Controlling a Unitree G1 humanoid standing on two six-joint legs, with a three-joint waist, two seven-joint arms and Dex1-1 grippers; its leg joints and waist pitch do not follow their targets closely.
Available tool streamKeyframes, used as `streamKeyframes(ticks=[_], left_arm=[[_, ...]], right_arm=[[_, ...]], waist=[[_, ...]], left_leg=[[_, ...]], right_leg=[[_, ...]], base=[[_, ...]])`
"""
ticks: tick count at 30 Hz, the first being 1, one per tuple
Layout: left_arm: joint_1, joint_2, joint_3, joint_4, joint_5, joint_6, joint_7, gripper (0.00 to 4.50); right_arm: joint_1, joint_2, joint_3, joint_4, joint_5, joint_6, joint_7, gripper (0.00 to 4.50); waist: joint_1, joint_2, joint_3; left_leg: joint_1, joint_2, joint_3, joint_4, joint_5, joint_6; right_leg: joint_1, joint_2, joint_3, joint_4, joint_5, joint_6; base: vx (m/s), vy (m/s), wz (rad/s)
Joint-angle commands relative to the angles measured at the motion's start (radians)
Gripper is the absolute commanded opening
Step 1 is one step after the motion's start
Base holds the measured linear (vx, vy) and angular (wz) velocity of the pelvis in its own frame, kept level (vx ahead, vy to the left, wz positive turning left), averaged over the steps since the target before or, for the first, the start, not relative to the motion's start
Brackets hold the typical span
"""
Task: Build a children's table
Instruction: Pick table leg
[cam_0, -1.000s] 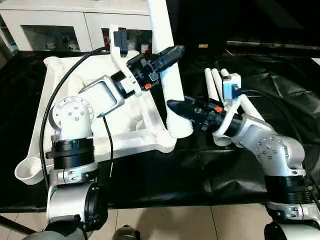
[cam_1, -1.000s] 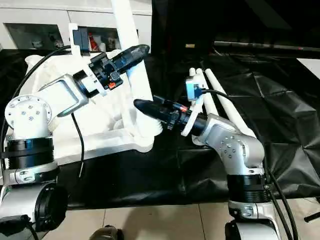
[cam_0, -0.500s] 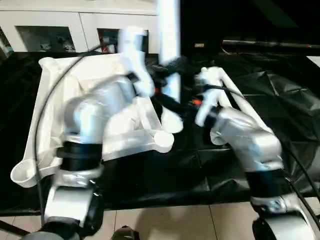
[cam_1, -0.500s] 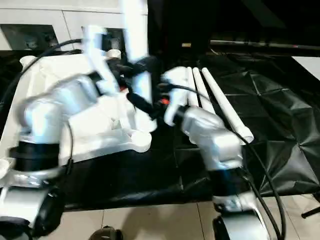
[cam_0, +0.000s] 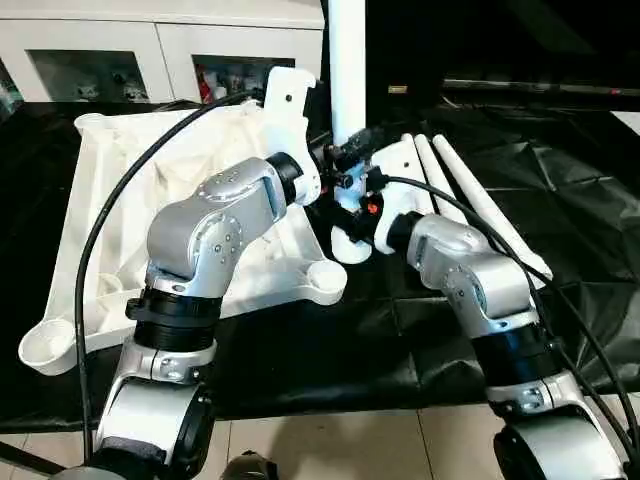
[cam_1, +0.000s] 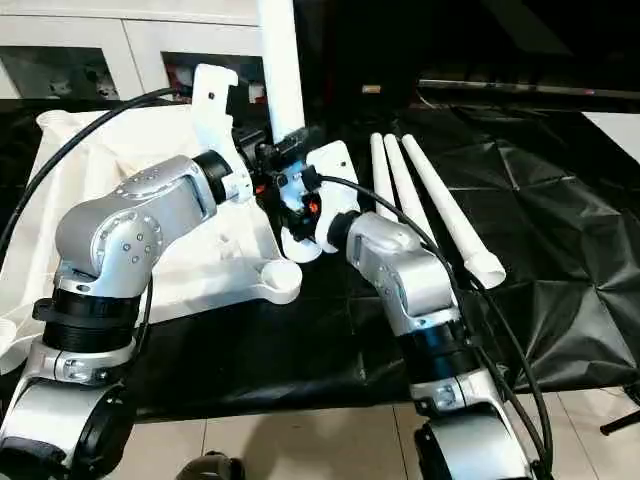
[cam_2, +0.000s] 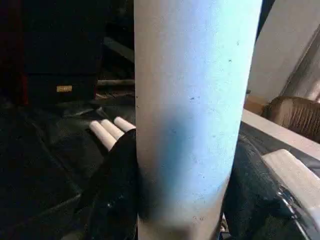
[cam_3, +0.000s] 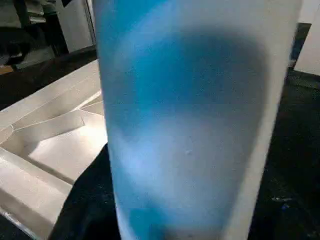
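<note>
Both grippers, left gripper (cam_0: 352, 158), right gripper (cam_1: 292, 200), clamped round upright leg (cam_0: 347, 60)

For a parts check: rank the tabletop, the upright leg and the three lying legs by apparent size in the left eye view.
1. Tabletop, clearly largest.
2. Upright leg: cut off by the frame's top, so unsure against the lying ones.
3. Three lying legs: alike.

The white square tabletop (cam_0: 120, 230) was laid ribbed side up on the black-covered counter (cam_0: 560, 180), its round corner sockets upward. One white tubular leg (cam_0: 347, 70) was held upright just beside the tabletop's corner. Three more legs (cam_1: 425, 195) were laid side by side to its right.
</note>
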Motion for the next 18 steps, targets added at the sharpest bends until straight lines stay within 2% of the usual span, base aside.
streamKeyframes(ticks=[1, 5, 6, 9, 10, 12, 13, 14, 15, 18], left_arm=[[-0.015, 0.012, 0.005, -0.022, 0.013, -0.012, 0.000, 1.88], [-0.019, 0.011, 0.005, -0.012, 0.015, -0.015, -0.008, 1.88], [-0.020, 0.012, 0.005, -0.009, 0.009, -0.012, -0.018, 2.44], [-0.014, -0.012, 0.068, -0.023, -0.123, 0.054, -0.079, 2.60], [-0.014, -0.012, 0.068, -0.023, -0.123, 0.054, -0.079, 2.72], [-0.014, -0.020, 0.103, -0.012, -0.180, 0.074, -0.112, 3.05], [-0.002, 0.002, 0.107, -0.005, -0.235, 0.100, -0.204, 3.05], [0.007, 0.019, 0.110, 0.004, -0.277, 0.122, -0.276, 3.09], [0.007, 0.019, 0.110, 0.004, -0.277, 0.122, -0.276, 3.09], [0.000, 0.040, 0.128, 0.045, -0.344, 0.179, -0.370, 3.13]], right_arm=[[0.001, -0.013, -0.034, 0.021, -0.006, 0.008, -0.016, 2.15], [0.007, -0.014, -0.043, 0.010, 0.020, 0.015, 0.013, 1.93], [0.010, -0.017, -0.044, 0.004, 0.030, 0.019, 0.028, 1.92], [0.028, -0.040, -0.043, -0.036, 0.078, 0.027, 0.114, 1.91], [0.028, -0.040, -0.043, -0.036, 0.078, 0.027, 0.114, 1.91], [0.043, -0.062, -0.046, -0.069, 0.118, 0.038, 0.181, 1.89], [0.065, -0.096, -0.031, -0.107, 0.155, 0.061, 0.261, 1.89], [0.086, -0.129, -0.010, -0.140, 0.178, 0.070, 0.334, 1.89], [0.086, -0.129, -0.010, -0.140, 0.178, 0.070, 0.334, 1.89], [0.125, -0.201, 0.046, -0.199, 0.207, 0.086, 0.468, 1.89]], waist=[[-0.006, -0.003, -0.076], [-0.007, 0.001, -0.078], [-0.007, 0.000, -0.077], [-0.004, -0.001, -0.078], [-0.002, -0.001, -0.079], [-0.001, -0.002, -0.078], [-0.001, -0.002, -0.077], [0.001, -0.008, -0.077], [0.002, -0.007, -0.076], [0.002, -0.006, -0.075]], left_leg=[[0.043, 0.053, -0.021, -0.070, -0.153, -0.054], [0.043, 0.053, -0.022, -0.069, -0.151, -0.057], [0.042, 0.053, -0.022, -0.068, -0.147, -0.056], [0.042, 0.050, -0.020, -0.065, -0.134, -0.047], [0.042, 0.051, -0.019, -0.063, -0.134, -0.044], [0.041, 0.050, -0.019, -0.063, -0.139, -0.036], [0.040, 0.051, -0.020, -0.064, -0.141, -0.031], [0.042, 0.049, -0.018, -0.063, -0.141, -0.018], [0.041, 0.047, -0.017, -0.061, -0.145, -0.012], [0.041, 0.051, -0.018, -0.063, -0.148, -0.007]], right_leg=[[0.035, -0.082, 0.044, -0.074, -0.011, -0.155], [0.036, -0.081, 0.044, -0.072, 0.010, -0.157], [0.036, -0.081, 0.044, -0.071, 0.016, -0.158], [0.039, -0.082, 0.044, -0.068, 0.043, -0.172], [0.039, -0.083, 0.044, -0.068, 0.052, -0.187], [0.041, -0.082, 0.043, -0.070, 0.047, -0.195], [0.042, -0.082, 0.043, -0.069, 0.040, -0.195], [0.044, -0.083, 0.043, -0.072, 0.022, -0.191], [0.043, -0.081, 0.043, -0.073, 0.009, -0.191], [0.040, -0.082, 0.043, -0.075, -0.023, -0.193]], base=[[0.000, 0.000, 0.00], [0.000, 0.000, 0.00], [0.000, 0.000, 0.00], [0.000, 0.000, 0.00], [0.000, 0.000, 0.00], [0.000, 0.000, 0.00], [0.000, 0.000, 0.00], [0.000, 0.000, 0.00], [0.000, 0.000, 0.00], [0.000, 0.000, 0.00]])
